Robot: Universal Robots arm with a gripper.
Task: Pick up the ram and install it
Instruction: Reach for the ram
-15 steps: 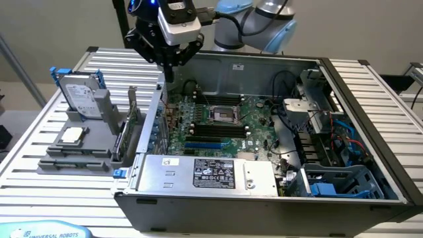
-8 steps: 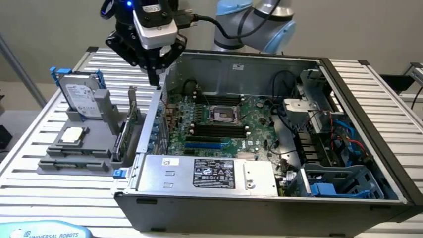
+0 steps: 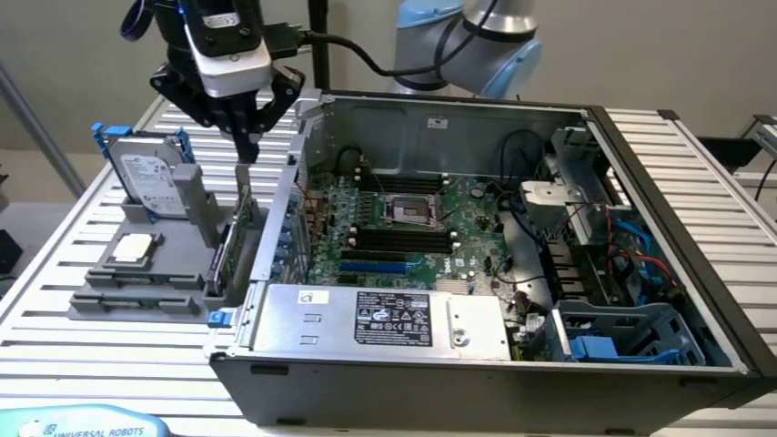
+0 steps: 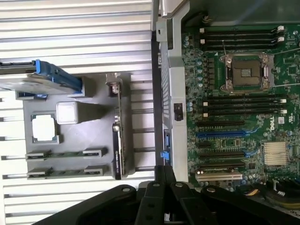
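The hand (image 3: 247, 150) is pinched shut on nothing, poised just above the upright expansion card (image 3: 239, 228). The ram (image 4: 63, 153), 1 of 2 thin green sticks, sits edge-up in the grey holder (image 4: 93, 112), off to one side of that card. It looks light, stiff and fragile, so it is probably best pinched across its flat faces at mid-length.

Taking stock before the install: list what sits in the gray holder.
In the holder: a drive, a processor, a ram, a second ram, an upright card. What lies under the drive is covered.
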